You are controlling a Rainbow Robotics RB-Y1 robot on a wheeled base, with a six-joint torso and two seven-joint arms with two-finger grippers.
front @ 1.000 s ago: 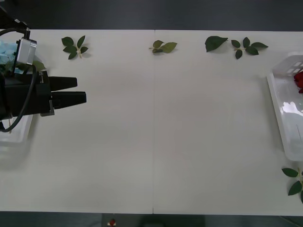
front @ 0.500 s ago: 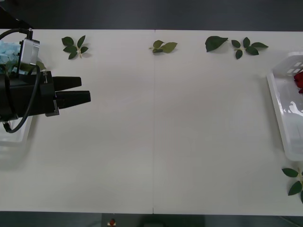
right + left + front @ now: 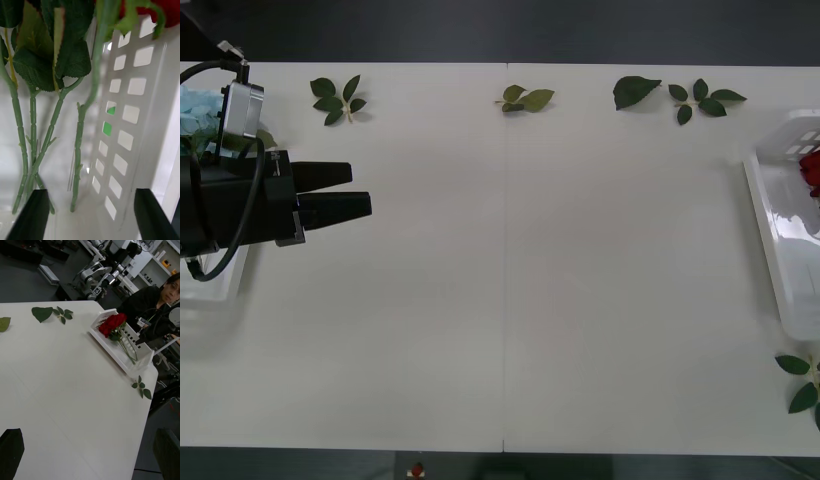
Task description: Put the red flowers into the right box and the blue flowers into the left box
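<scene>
The left hand [image 3: 360, 192] hangs over the tabletop's [image 3: 510, 280] left edge, fingers apart and empty, just beside the left box [image 3: 220, 285] holding the blue flowers [image 3: 195, 105]; the release there appears complete. The right hand [image 3: 90, 213] sits inside the right box [image 3: 127, 112], fingers spread and holding nothing, with the red flowers' stems [image 3: 80, 150] lying loose between them, which suggests the roses have been set down. The left wrist view shows the red flowers [image 3: 111, 324] gathered in that box at the right edge. Four stems are countable. Five loose leaf sprigs [image 3: 337, 99] lie along the tabletop's edges; no flower remains outside a box.
</scene>
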